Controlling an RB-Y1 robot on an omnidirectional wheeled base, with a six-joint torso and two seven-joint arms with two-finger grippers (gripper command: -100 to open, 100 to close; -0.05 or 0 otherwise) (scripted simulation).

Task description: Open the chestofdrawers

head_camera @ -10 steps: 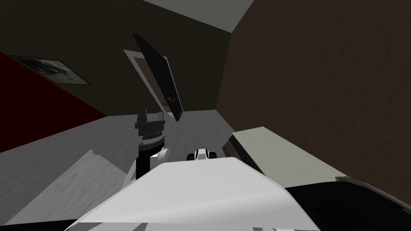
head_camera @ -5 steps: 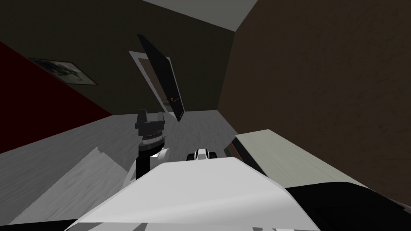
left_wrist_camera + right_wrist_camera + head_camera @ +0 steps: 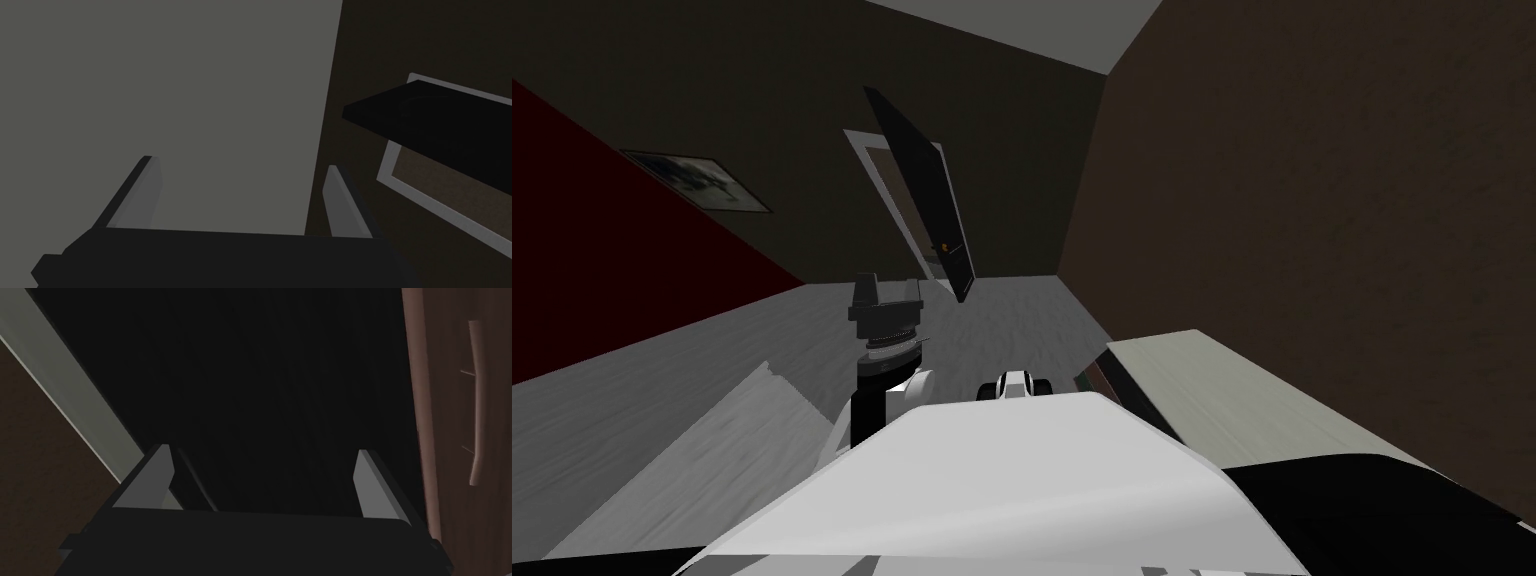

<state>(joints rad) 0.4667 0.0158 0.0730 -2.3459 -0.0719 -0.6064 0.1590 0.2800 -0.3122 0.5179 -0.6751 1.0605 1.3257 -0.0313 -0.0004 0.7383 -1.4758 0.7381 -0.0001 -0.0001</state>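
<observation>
Chest of drawers: pale top, brown front w/ curved handle. Right gripper: fingers apart, near chest front, handle beside it, ungripped. Left gripper: fingers apart, away from chest. Change: view shifts w/ my own slight turn; judged still positioning, pull not begun.

Pale grey-green chest top, brown drawer front; blk door; dk red wall; grey streaked floor.
</observation>
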